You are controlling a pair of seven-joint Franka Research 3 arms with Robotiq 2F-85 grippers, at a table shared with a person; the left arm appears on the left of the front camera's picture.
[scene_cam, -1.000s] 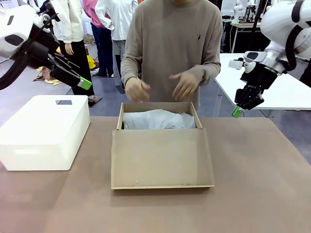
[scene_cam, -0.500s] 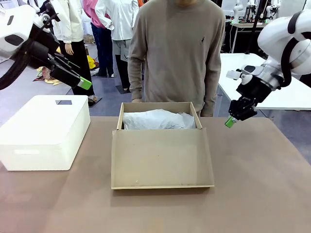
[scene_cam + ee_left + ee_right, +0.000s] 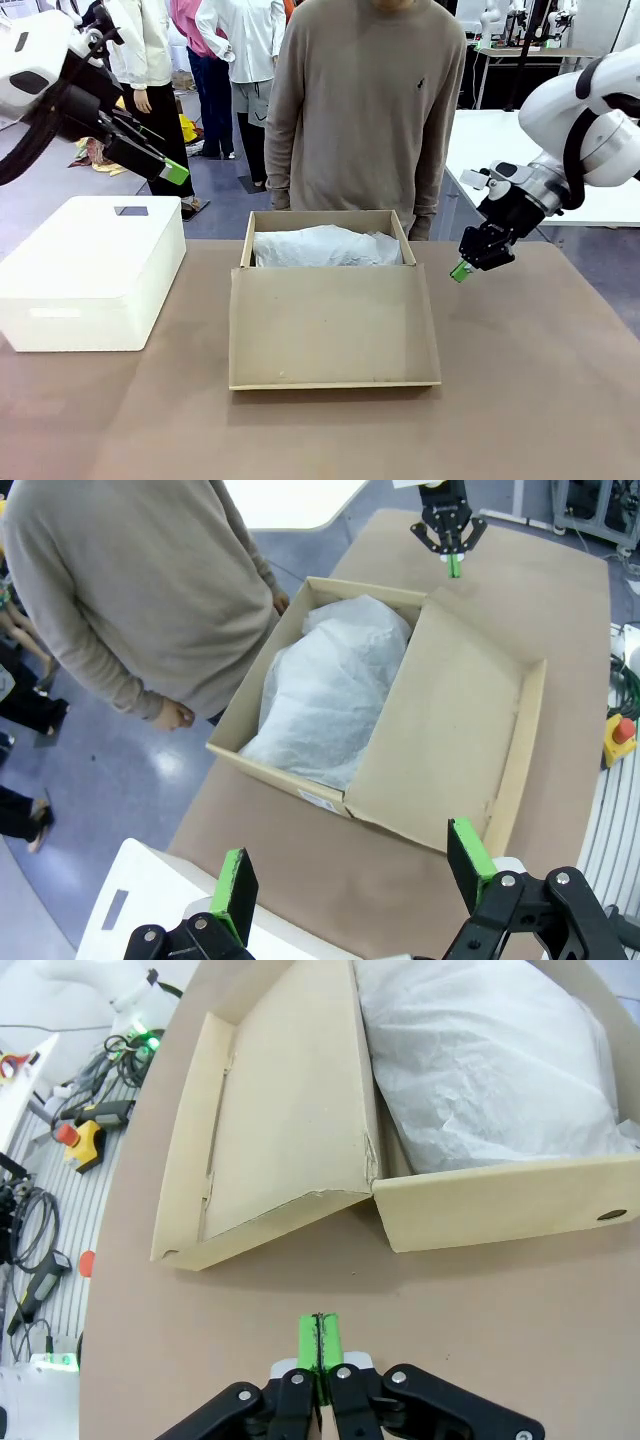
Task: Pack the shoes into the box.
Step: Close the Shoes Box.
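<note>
Right tool (image 3: 459,270), pinched closed and empty, hangs near the box (image 3: 330,330); left tool (image 3: 352,865) gapes wide.

White tissue paper (image 3: 320,245) covers whatever lies in the box (image 3: 330,335), so its contents cannot be told. From the front, the person (image 3: 365,110) is cut off at the top edge above the shoulders, and both hands sit mostly out of sight behind the box's far wall. The left gripper (image 3: 352,872) is cropped by the bottom edge of its own wrist view, as is the white bin (image 3: 140,880) below it. In the right wrist view the box runs off the top and right edges.
</note>
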